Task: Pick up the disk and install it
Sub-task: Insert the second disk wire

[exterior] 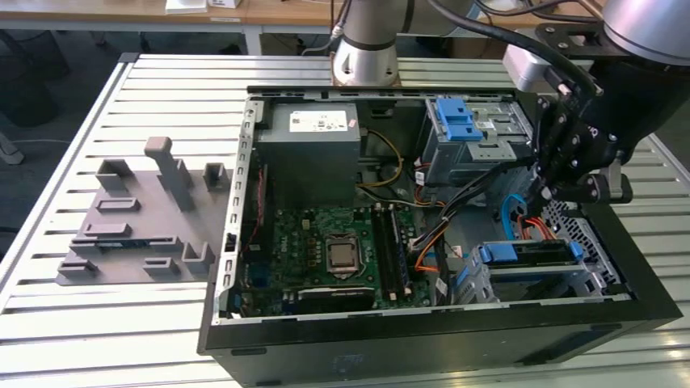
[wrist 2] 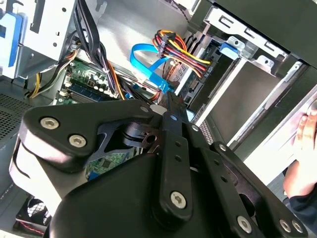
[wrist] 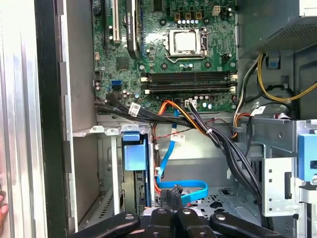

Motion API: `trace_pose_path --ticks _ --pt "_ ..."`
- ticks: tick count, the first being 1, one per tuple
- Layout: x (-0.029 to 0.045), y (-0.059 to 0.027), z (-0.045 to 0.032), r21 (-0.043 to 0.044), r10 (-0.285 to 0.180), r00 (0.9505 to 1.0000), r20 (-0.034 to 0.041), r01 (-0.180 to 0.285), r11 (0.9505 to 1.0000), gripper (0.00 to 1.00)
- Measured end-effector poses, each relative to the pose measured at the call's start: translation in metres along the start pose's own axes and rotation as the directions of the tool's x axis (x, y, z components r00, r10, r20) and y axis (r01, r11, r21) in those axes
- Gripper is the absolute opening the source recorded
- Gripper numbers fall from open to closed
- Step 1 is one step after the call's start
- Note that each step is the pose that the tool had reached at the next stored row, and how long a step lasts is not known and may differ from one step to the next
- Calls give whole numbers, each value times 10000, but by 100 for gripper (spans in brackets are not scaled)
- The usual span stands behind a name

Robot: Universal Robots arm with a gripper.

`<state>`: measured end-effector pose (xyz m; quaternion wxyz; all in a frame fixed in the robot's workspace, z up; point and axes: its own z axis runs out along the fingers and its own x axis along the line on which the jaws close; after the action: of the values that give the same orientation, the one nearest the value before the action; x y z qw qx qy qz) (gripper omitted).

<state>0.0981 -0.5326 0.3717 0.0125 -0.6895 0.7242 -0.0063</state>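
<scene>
The jaws [wrist: 174, 210] are pressed together with nothing between them, hanging inside the open computer case [exterior: 431, 343] above a blue flat cable [wrist: 190, 191] and a bundle of black, orange and yellow wires [wrist 2: 181, 52]. Just beside them the disk [exterior: 531, 253] sits on edge in its metal bay [exterior: 587, 283] at the case's front corner, blue rail upward. Farther off lie the motherboard [exterior: 334, 242], the grey power supply [exterior: 313, 149] and, on the slatted worktop [exterior: 161, 89], a grey fixture [exterior: 135, 230].

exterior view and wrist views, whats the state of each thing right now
case: side open, lying flat
disk: seated on edge in the bay, blue rail up
gripper: above the case near the bay, jaws shut, empty
CPU socket: bare, no cooler
</scene>
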Motion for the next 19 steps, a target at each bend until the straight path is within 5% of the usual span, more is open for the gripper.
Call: trace_pose_path --ticks 7,19 --pt "-42 3 4 1 0 10000 -30 0 10000 11" --pt "-88 6 47 12 -8 9995 -319 8 10000 25"
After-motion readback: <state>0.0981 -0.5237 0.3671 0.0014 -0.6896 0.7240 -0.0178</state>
